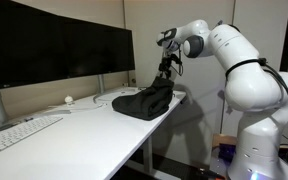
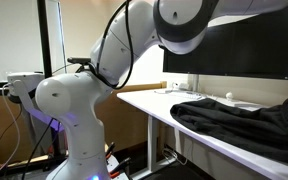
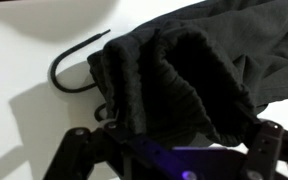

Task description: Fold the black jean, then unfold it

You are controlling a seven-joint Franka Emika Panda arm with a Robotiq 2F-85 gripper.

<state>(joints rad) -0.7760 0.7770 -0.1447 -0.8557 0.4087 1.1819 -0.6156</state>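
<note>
In the wrist view the gripper (image 3: 174,150) is standing with its jaws spread wide, one finger at each lower corner, and it is clamping nothing. The black jean (image 3: 184,80) is lying bunched in thick folds just beyond and between those fingers. I cannot tell whether the cloth is touching them. Past the left edge of the heap, a thin black drawstring (image 3: 72,60) is curling over the white table (image 3: 24,100).

In an exterior view a white keyboard (image 1: 19,133) is sitting nearest the camera on the table (image 1: 94,125). Farther along, near the table's end, the jean (image 1: 144,100) is resting as a rumpled mound. It is peaking right under the gripper (image 1: 166,68), which is pointing down from the white arm (image 1: 234,60). Dark monitors (image 1: 54,45) are standing behind.

In an exterior view from beside the robot's base, the jean (image 2: 244,118) is spreading over the table (image 2: 154,102) near its front edge. A small white object (image 2: 229,97) is lying beyond it, below a monitor (image 2: 234,40).
</note>
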